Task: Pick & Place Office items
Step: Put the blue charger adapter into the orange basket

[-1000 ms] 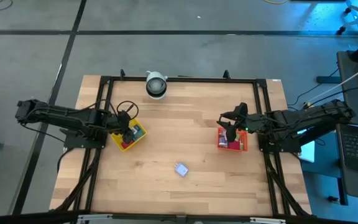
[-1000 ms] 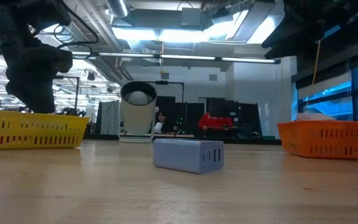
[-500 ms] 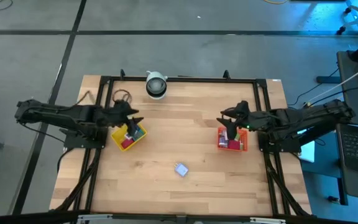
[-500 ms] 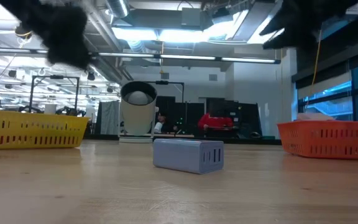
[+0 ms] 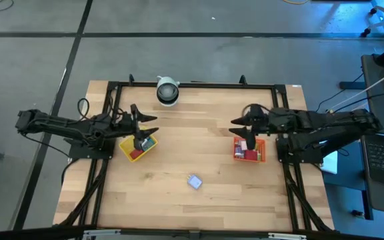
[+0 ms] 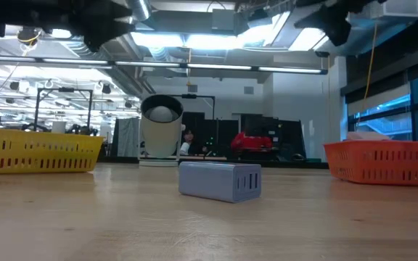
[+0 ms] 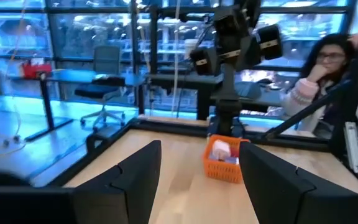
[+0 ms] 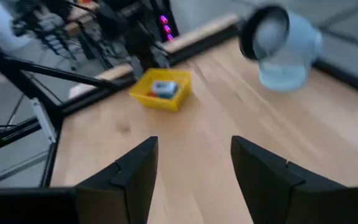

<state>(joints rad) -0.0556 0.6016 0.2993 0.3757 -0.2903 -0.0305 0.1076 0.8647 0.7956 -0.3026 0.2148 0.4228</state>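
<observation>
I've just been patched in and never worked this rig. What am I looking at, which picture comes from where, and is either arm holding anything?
Two dark robot arms work at a wooden table. One picture looks straight down, one looks level across the tabletop, and one comes from each wrist. The left gripper is raised over the yellow tray; the right gripper is raised by the orange tray. Both trays hold small coloured office items. A pale blue block lies alone mid-table, and a white-and-grey cylinder stands at the far edge. Both wrist views show open fingers with nothing between them, so neither arm holds anything.
</observation>
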